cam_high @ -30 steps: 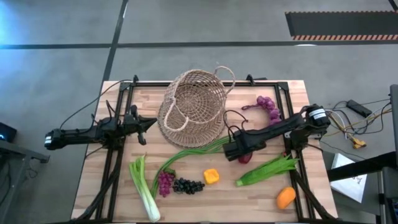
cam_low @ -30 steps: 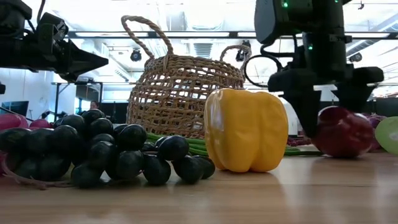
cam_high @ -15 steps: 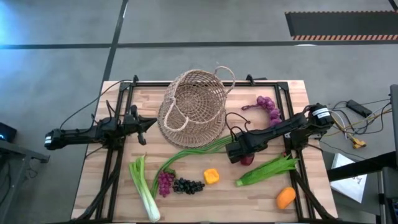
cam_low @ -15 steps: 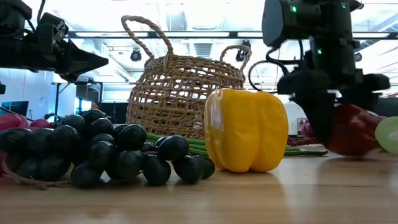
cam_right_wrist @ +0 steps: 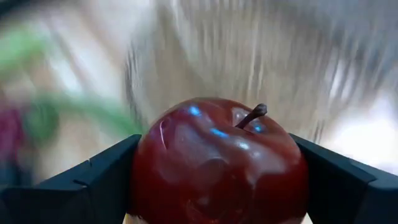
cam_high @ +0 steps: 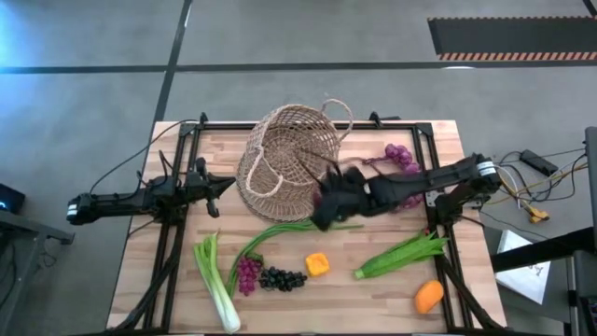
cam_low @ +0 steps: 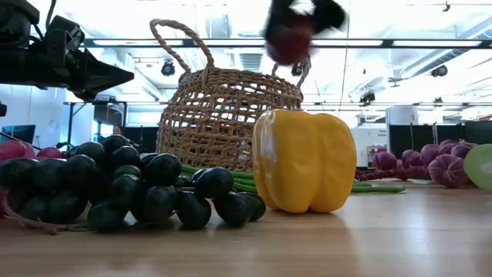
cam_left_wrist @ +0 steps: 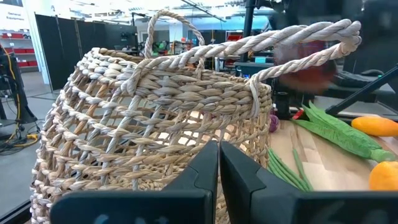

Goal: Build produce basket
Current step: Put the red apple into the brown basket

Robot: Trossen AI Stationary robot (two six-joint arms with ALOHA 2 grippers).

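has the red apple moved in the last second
Yes. The right gripper has lifted the red apple off the table and carried it toward the basket.

A wooden table (cam_high: pixel 177 280) stands on grey floor (cam_high: pixel 280 37).

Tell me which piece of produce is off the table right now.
The red apple, clamped in the right gripper in the air beside the basket. All other produce lies on the wood.

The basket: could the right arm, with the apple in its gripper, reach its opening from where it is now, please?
Probably yes. The right gripper, shut on the apple, is lifted beside the basket rim, and nothing lies between them.
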